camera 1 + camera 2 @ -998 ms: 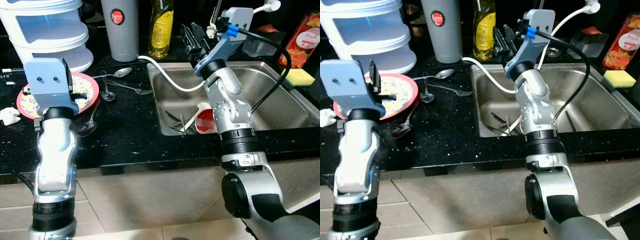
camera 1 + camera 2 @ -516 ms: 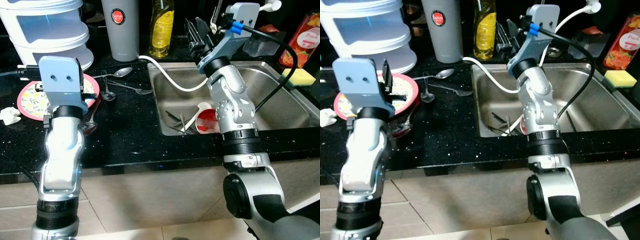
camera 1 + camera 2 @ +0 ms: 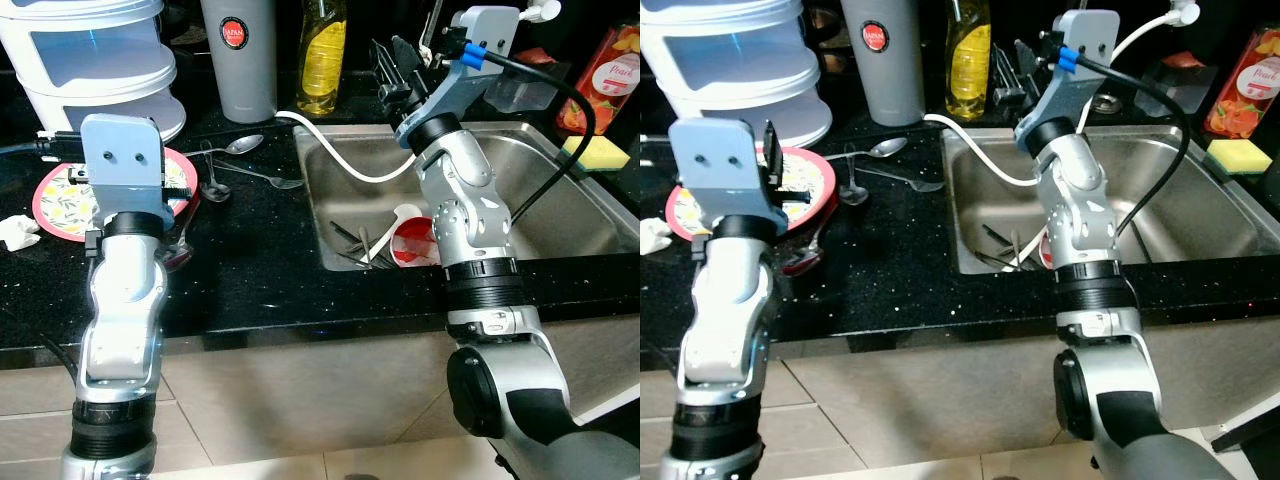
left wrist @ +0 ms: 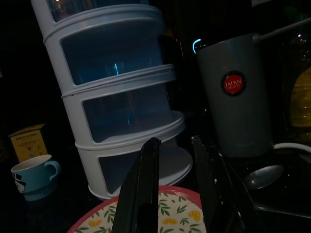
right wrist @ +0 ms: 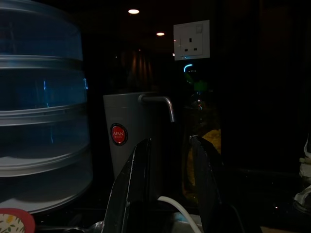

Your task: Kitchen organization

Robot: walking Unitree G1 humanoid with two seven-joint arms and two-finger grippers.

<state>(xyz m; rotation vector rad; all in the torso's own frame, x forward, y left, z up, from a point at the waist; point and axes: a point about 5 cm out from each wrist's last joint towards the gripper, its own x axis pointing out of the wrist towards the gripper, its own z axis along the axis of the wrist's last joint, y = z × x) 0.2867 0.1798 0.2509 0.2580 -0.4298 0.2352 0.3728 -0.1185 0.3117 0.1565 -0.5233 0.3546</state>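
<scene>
Left pincer (image 4: 172, 187) hovering part open and empty over the plate (image 3: 55, 200) on the tabletop (image 3: 260, 260), tiered container (image 4: 116, 87) just beyond, right pincer (image 5: 165, 187) hanging part open, empty, above the sink (image 3: 560, 215), cup (image 3: 410, 240) lying below it.

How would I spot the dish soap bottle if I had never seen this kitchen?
Find the steel sink set in the black counter. Behind its back left corner stands the bottle, beside a grey jug. It is see-through, filled with yellow liquid.
</scene>
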